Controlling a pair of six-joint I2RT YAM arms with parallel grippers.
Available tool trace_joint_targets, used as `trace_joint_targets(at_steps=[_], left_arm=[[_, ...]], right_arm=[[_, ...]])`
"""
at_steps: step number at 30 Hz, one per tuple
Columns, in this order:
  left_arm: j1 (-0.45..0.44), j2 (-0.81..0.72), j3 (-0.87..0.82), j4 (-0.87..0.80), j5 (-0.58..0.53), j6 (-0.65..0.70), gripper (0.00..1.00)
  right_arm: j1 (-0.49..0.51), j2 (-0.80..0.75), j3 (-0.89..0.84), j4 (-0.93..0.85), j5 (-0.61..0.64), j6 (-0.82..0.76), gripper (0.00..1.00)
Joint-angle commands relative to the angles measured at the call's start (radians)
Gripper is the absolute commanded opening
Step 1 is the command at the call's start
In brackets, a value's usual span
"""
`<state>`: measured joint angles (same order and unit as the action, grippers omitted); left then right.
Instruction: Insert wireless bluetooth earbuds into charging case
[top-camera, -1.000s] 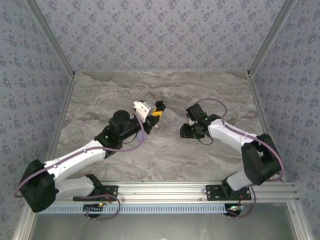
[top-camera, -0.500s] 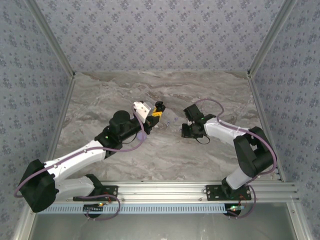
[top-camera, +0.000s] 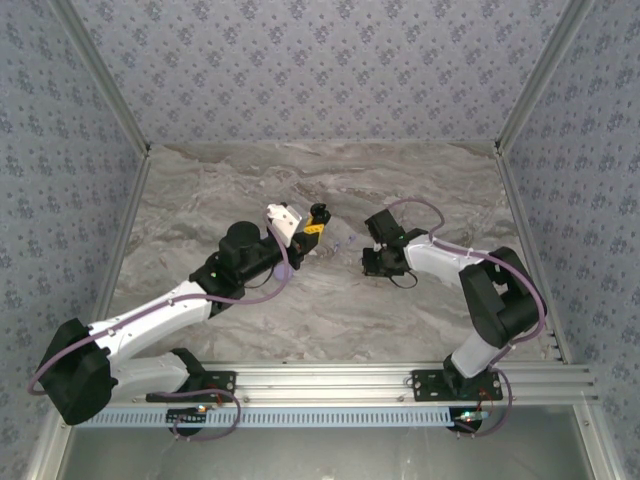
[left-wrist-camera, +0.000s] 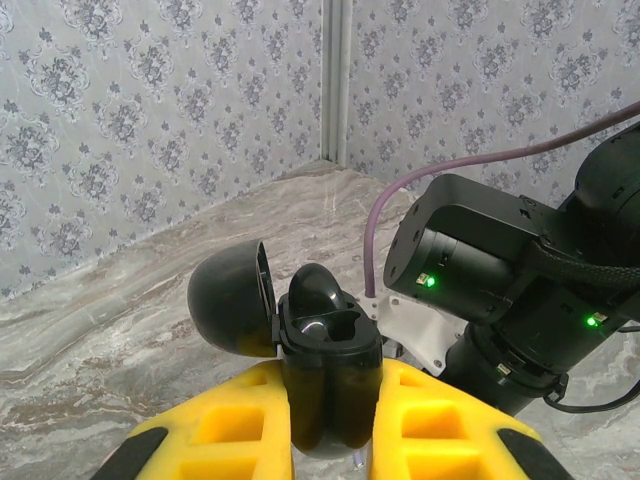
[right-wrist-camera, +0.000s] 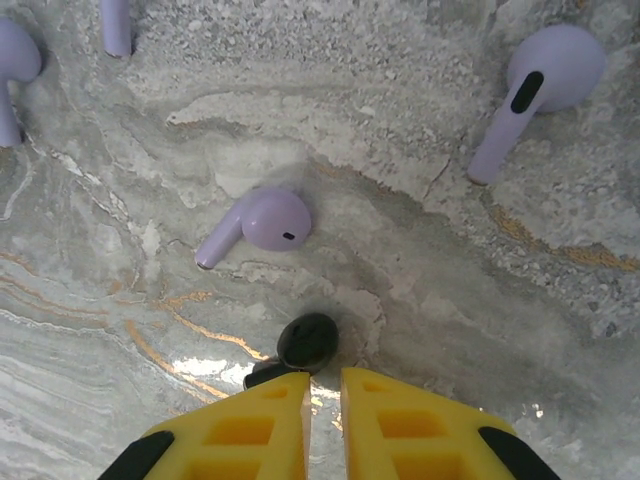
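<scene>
item 1, left claw (left-wrist-camera: 330, 372): i log it pinching the black charging case (left-wrist-camera: 326, 345) by its lower body, one yellow finger on each side. the lid (left-wrist-camera: 228, 298) is swung open to one side. a seated black earbud (left-wrist-camera: 318, 290) stands in the case mouth, its rounded end up.

item 2, right claw (right-wrist-camera: 325, 378): fingers pressed together with only a thin slit between them, low over the marble tabletop (right-wrist-camera: 420, 230). a loose black earbud (right-wrist-camera: 306, 340) lies right at the tips, with its stem running under one finger. i cannot tell whether it is actually gripped.

item 3, lilac earbuds, loose on the tabletop in the right wrist view: a near lilac earbud (right-wrist-camera: 265, 220) just beyond the loose black one, lying on its side. a far lilac earbud (right-wrist-camera: 540, 80) is well apart, toward the upper right corner. two edge lilac earbuds (right-wrist-camera: 15, 55) are cut off at the upper left.

item 4, overhead view: the two claws face each other near the middle of the tabletop, apart.
</scene>
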<state>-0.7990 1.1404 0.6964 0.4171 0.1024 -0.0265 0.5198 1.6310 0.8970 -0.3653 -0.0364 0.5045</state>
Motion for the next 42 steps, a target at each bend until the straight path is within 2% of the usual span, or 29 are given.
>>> trace_joint_targets(at_steps=[1, 26, 42], left_arm=[[-0.005, -0.021, -0.003, 0.013, -0.009, 0.005, 0.0], [-0.003, -0.013, 0.0, 0.012, -0.009, 0.007, 0.0], [-0.005, -0.025, -0.001, 0.004, -0.016, 0.016, 0.0]], right_arm=[[0.007, 0.01, 0.036, 0.004, 0.02, -0.014, 0.18], [0.026, 0.098, 0.117, -0.027, 0.018, -0.059, 0.19], [0.153, 0.227, 0.318, -0.256, 0.223, -0.146, 0.2]])
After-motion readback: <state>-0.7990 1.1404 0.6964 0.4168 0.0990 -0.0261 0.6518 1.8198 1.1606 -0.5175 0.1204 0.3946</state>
